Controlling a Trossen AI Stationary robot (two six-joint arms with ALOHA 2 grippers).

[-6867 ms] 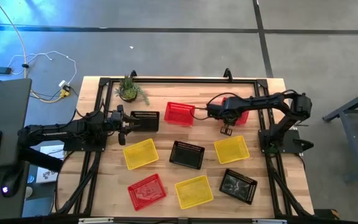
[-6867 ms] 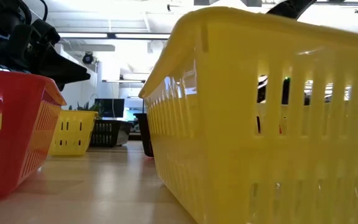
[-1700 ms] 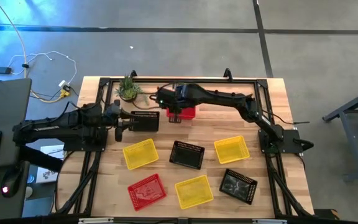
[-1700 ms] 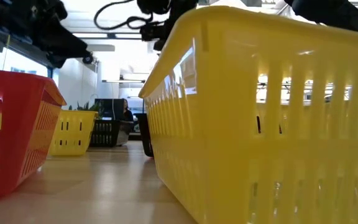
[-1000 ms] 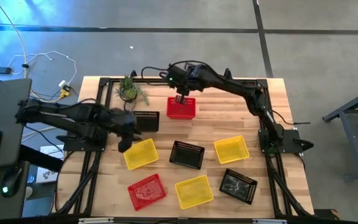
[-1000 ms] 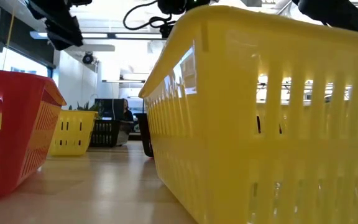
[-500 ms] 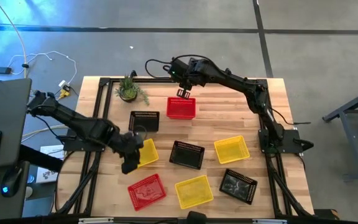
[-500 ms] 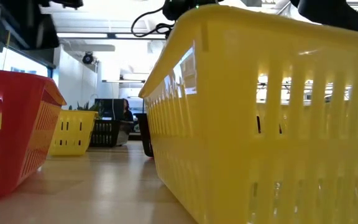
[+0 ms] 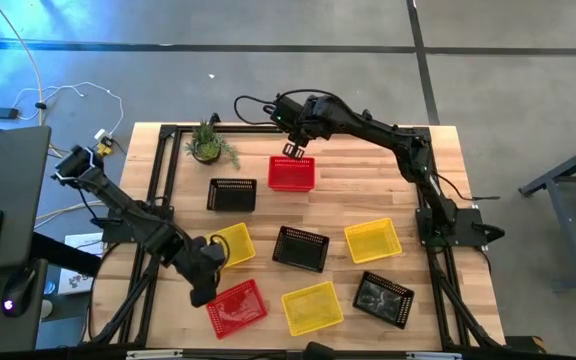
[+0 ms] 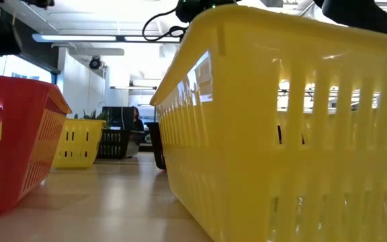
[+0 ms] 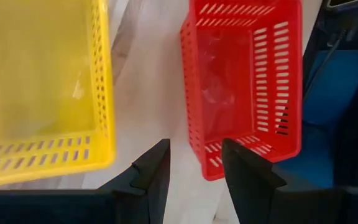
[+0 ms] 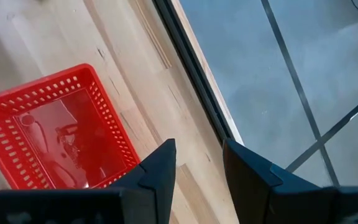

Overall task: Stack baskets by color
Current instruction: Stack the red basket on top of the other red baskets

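Several baskets stand on their bottoms on the wooden table. My left gripper [image 9: 204, 288] hangs open, pointing steeply down, over bare table between a yellow basket [image 11: 42, 93] and the near-left red basket [image 11: 244, 87], close to the red one's corner; it touches neither. My right gripper [image 9: 293, 150] hovers open above the far rim of another red basket [image 9: 291, 173], which the right wrist view shows below the fingers [image 12: 55, 137]. Black baskets stand at the far left [image 9: 232, 194], in the middle [image 9: 300, 249] and at the near right [image 9: 384, 298].
Two more yellow baskets stand at the right [image 9: 372, 240] and the near middle [image 9: 312, 308]; the latter fills the low view [image 10: 287, 134]. A small potted plant [image 9: 208, 146] stands at the far left. The black frame rail [image 12: 191, 93] runs along the far edge.
My left gripper has swung from beside the far-left black basket toward the table's near edge, sinking and rolling, and now hangs between the left yellow basket and the near-left red one. The far-right red basket has moved left, onto the other far red one.
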